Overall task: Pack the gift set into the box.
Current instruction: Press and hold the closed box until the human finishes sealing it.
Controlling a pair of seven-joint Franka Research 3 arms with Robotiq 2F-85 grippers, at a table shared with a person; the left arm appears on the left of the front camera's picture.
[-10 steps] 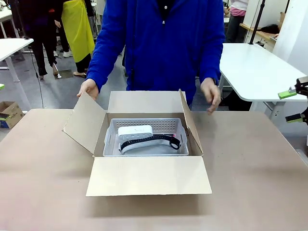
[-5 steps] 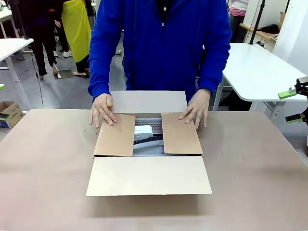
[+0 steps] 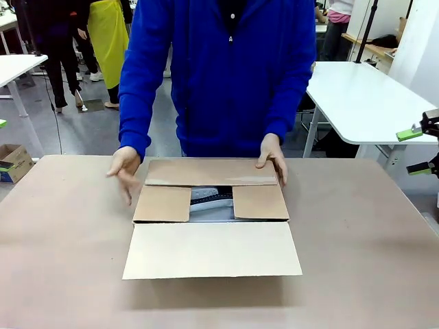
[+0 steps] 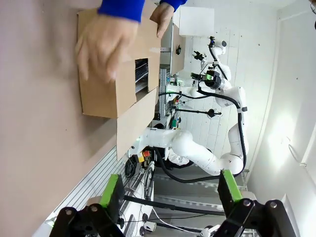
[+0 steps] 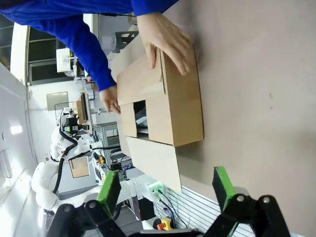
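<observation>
The box (image 3: pixel 211 205) sits mid-table with both side flaps folded in and the far flap lying over them. Its near flap (image 3: pixel 211 250) still lies flat toward me. Through the gap between the side flaps a strip of the gift set (image 3: pixel 211 201) shows, grey-blue with a dark band. The person's hands (image 3: pixel 272 156) rest at the far flap's ends. My right gripper (image 3: pixel 416 151) hangs open at the right edge, well away from the box. In the wrist views the left gripper (image 4: pixel 170 190) and right gripper (image 5: pixel 166 187) are open, the box (image 4: pixel 106 89) (image 5: pixel 170 111) far off.
A person in a blue top stands at the far side of the table (image 3: pixel 62 260). A white table (image 3: pixel 363 103) stands at the back right. A small carton with green print (image 3: pixel 14 161) sits on the floor at the left.
The person folded the two side flaps in over the gift set, then brought the far flap down on them. Neither gripper has moved.
</observation>
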